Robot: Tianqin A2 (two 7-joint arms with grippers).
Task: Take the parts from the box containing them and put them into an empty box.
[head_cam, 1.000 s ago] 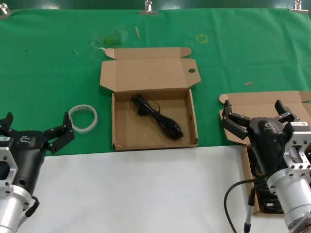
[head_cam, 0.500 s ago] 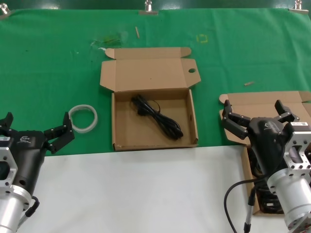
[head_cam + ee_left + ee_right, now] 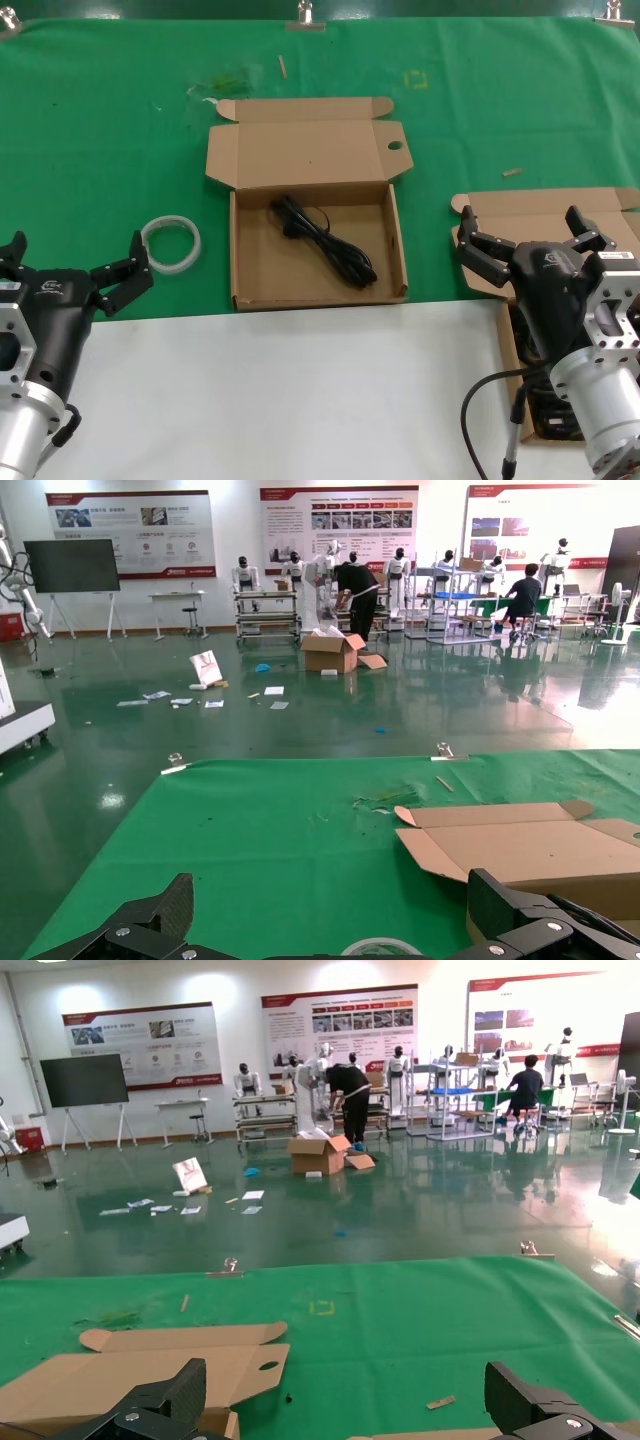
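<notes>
Jaws on both arms are standing spread wide and gripping nothing, which suits a pause between picks. The right gripper (image 3: 530, 248) is hovering over the box containing them (image 3: 540, 215), its fingers splayed above the raised lid as if lining up for a reach down; the body of that arm is hiding most of the tray beneath it, so only a dark tangle of the parts (image 3: 550, 415) is showing beside the wrist, and how many bundles are lying there I cannot tell. Off toward the other arm, well apart from these jaws, the empty box (image 3: 318, 245) is sitting open with its lid folded back flat on the green surface (image 3: 100, 130), the holed tab turned toward the right arm. It is no longer truly empty: one coiled cable bundle (image 3: 325, 240) is lying slantwise across its floor, so I judge the transfer to be under way, not finished. The lid lying back is keeping the tray clear for drops from above. The left gripper (image 3: 75, 270) is waiting low at the near edge, likewise unclenched, with a white ring (image 3: 170, 243) lying just beyond its fingertips, apart from them.
</notes>
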